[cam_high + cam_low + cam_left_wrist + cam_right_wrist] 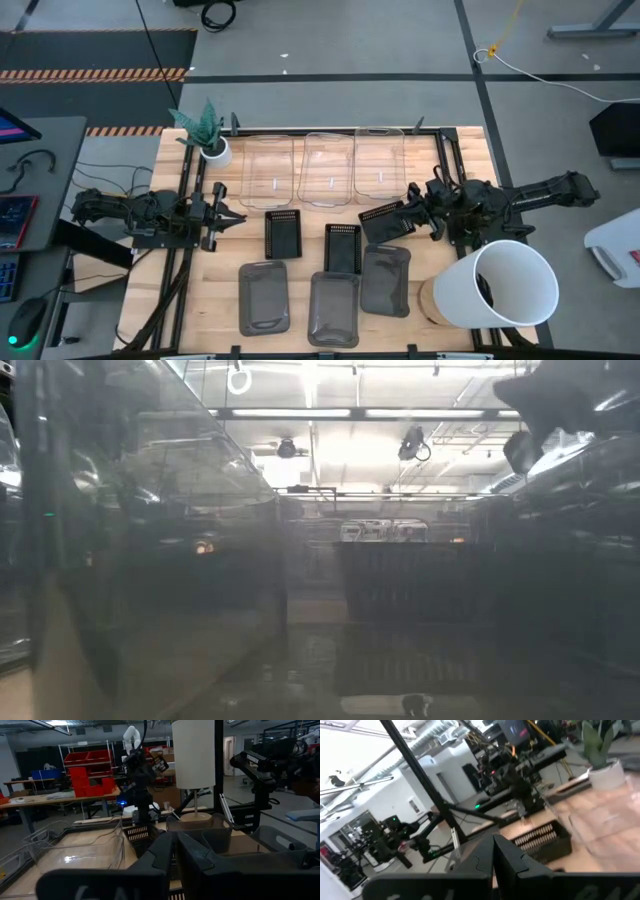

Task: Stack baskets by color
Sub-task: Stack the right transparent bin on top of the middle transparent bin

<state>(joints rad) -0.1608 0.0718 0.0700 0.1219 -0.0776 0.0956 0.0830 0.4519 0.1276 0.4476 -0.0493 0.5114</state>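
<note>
Three clear baskets point(328, 168) lie in a row at the far side. Two black slotted baskets point(283, 233) point(343, 248) lie flat at mid table. A third black basket point(385, 222) sits askew on the table below my right gripper point(408, 210), which is shut on nothing. Three dark grey baskets point(264, 297) point(334, 308) point(385, 281) lie along the near side. My left gripper point(228, 215) waits shut at the table's left, touching nothing. My right gripper holds nothing, its shut fingers in the air well above the third black basket. The fingers come about level from the table's right. The basket is askew, its slotted wall point(385, 212) showing from above. The fingers do not touch it.
A lamp with a big white shade stands upright at the near right, close to my right arm. A white plant pot point(215, 150) stands at the far left corner. Dark frame rails point(440, 160) run along the table's sides.
</note>
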